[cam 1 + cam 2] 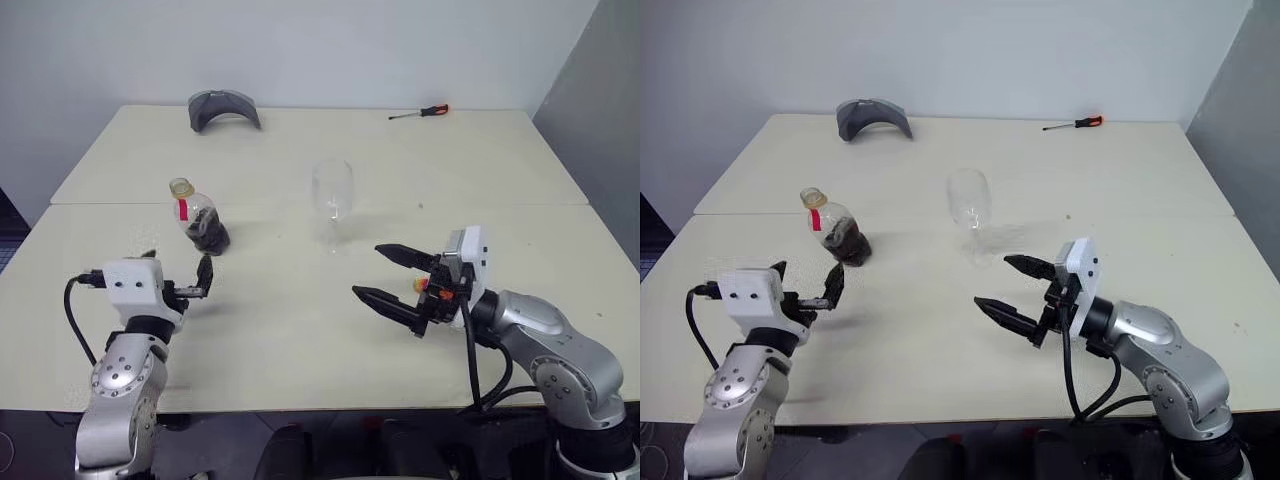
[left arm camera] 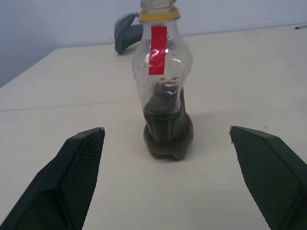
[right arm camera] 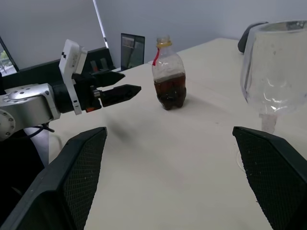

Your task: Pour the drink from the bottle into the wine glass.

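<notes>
The left pincer (image 1: 180, 275) stands wide open and empty, level, aimed at the small squat clear plastic bottle (image 1: 201, 218) just ahead of its black fingertips (image 2: 79, 158). In the left wrist view the bottle sits centred between the two fingers but beyond their tips, not yet between them. The step in hand looks like the reach for the bottle. To do it well, the pincer should probably go straight ahead until the rounded lower body lies fully between the fingers, then close low on that body, below the red label strip, keeping the bottle upright so nothing spills.

The bottle stands on the pale cream counter (image 1: 300, 330). It holds a dark reddish-brown drink (image 2: 165, 136) filling only its lower part. A yellow ring circles the neck, and the mouth above it appears uncapped, though this is hard to tell.

The right pincer (image 1: 392, 275) is also spread wide and empty. The clear stemmed wine glass (image 1: 332, 195) stands upright just beyond it, apart from its fingers, and looks empty. Glass and bottle stand well apart.

Far beyond both pincers lie a grey curved object (image 1: 224, 108) and a screwdriver (image 1: 420, 113).
</notes>
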Available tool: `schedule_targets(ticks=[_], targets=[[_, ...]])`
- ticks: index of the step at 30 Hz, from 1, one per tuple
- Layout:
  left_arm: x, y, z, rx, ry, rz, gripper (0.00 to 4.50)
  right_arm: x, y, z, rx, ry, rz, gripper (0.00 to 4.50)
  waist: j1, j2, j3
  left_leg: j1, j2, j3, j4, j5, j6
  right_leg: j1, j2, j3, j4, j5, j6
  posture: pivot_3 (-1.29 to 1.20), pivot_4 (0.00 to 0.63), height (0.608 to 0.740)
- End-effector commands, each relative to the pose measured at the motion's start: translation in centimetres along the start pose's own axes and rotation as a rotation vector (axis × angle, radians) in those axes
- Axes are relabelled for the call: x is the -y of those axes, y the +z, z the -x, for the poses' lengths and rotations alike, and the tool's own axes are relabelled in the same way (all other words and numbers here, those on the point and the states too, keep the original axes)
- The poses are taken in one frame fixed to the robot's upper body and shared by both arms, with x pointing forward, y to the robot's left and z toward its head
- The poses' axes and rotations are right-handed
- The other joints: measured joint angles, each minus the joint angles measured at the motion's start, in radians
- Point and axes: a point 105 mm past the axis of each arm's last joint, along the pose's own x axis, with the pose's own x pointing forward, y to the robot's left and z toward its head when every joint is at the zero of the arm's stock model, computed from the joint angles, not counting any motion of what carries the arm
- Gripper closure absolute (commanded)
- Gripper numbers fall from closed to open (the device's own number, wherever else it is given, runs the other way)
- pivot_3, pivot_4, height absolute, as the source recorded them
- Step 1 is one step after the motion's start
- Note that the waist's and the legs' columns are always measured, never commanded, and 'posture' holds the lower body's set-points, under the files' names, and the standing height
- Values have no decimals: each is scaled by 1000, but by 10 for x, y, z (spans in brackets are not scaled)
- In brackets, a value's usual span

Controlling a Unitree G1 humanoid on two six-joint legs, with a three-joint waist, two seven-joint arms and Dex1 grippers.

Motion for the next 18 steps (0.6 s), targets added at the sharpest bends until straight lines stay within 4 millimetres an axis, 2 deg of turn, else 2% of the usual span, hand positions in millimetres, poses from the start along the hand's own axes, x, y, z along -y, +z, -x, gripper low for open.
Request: schedule_targets(ticks=[1,4,8,18], targets=[[-7,9,-4,31,-17,-17,0,-10,9,0,19,79,82,26,0,0,0,0,0,0,0,0,0,0,0,0,0,0,0,0,150,740],[-11,15,-14,45,-26,-12,0,-13,17,-1,64,123,39,26,3,0,0,0,0,0,0,0,0,0,0,0,0,0,0,0,150,740],[-12,21,-22,64,-25,-6,0,-11,15,-3,58,146,76,26,4,0,0,0,0,0,0,0,0,0,0,0,0,0,0,0,150,740],[-10,27,-26,69,-59,-2,0,-10,11,-9,66,139,99,26,4,0,0,0,0,0,0,0,0,0,0,0,0,0,0,0,150,740]])
